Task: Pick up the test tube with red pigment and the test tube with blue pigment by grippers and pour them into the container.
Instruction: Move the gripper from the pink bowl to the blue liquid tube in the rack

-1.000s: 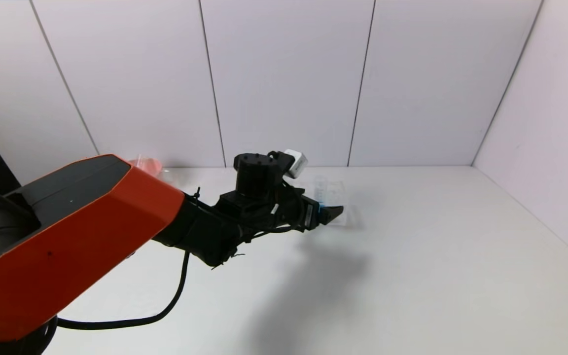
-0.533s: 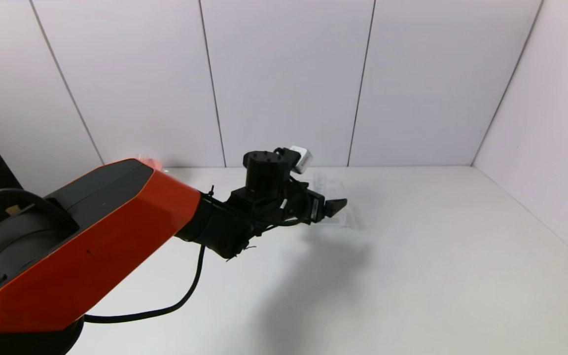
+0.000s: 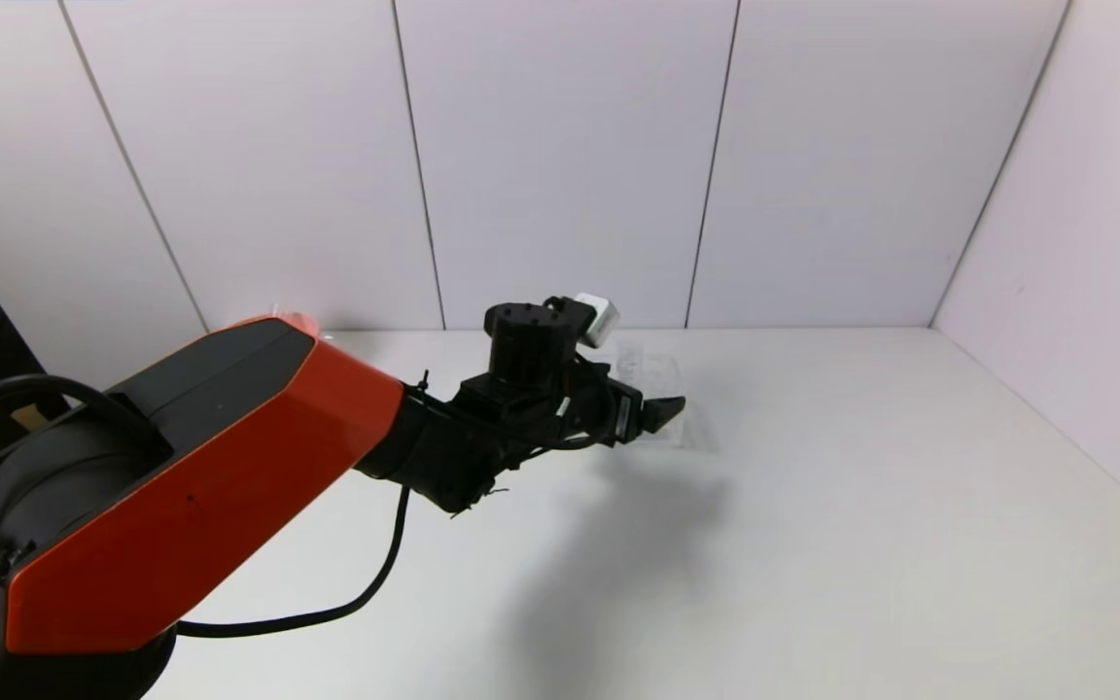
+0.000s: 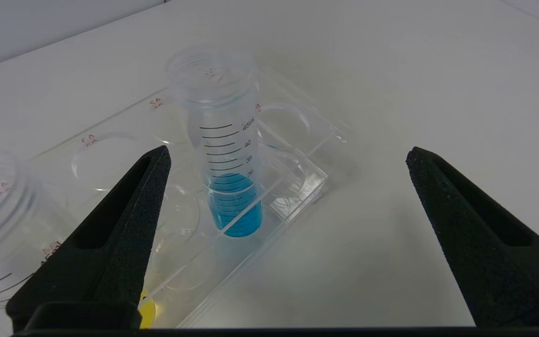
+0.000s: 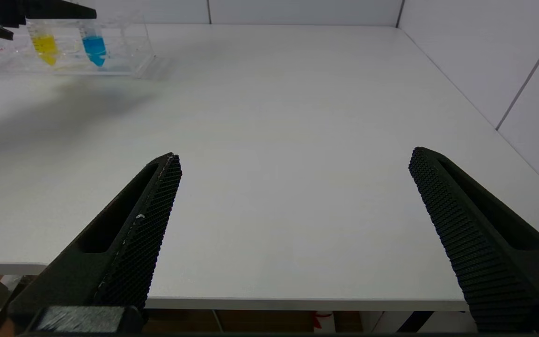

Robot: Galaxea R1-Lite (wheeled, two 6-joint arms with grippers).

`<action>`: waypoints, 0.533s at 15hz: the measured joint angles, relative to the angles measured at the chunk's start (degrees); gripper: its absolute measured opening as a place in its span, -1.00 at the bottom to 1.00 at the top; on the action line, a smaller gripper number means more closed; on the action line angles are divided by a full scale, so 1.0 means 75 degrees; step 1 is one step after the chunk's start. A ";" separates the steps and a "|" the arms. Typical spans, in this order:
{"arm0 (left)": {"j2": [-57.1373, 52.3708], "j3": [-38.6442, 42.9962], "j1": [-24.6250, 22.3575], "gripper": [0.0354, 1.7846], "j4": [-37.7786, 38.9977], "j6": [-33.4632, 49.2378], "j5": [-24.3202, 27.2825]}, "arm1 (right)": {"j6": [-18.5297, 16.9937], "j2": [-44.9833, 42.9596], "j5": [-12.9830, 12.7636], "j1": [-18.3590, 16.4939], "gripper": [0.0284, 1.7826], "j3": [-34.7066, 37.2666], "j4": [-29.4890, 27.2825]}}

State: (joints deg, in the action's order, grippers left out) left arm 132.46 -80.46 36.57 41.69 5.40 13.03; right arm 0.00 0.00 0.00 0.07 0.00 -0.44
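Observation:
The test tube with blue pigment [image 4: 225, 140] stands upright in a clear rack [image 4: 297, 140]. It also shows in the right wrist view [image 5: 94, 47]. My left gripper [image 4: 287, 150] is open just short of the tube, which stands closer to one finger [image 4: 124, 224], with no contact. In the head view the left gripper [image 3: 665, 408] hovers over the rack [image 3: 657, 374] at the table's far middle. My right gripper [image 5: 294, 154] is open and empty above the table's front edge. The red-pigment tube and the container are out of view.
A yellow-liquid tube [image 5: 45, 47] stands in the rack beside the blue one, and its liquid shows by my left finger [image 4: 148, 313]. A pink bowl [image 3: 293, 321] peeks out behind the left arm. White walls close the table's back and right.
My left arm has moved a little farther forward over the rack. The blue liquid seen by the gripper in the head view is now covered by it.

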 joint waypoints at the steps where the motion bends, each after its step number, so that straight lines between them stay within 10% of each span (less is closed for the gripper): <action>1: 0.0000 0.0005 0.0000 0.98 0.0000 0.0000 0.0000 | 0.0000 0.0000 0.0000 0.0000 0.99 0.0000 0.0000; 8: -0.0024 0.0005 0.0018 0.98 0.0005 0.0010 -0.0011 | 0.0000 0.0000 0.0000 0.0000 0.99 0.0000 0.0000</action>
State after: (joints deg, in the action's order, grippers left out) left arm 132.28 -80.42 36.71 41.73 5.47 12.95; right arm 0.00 0.00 0.00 0.07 0.00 -0.44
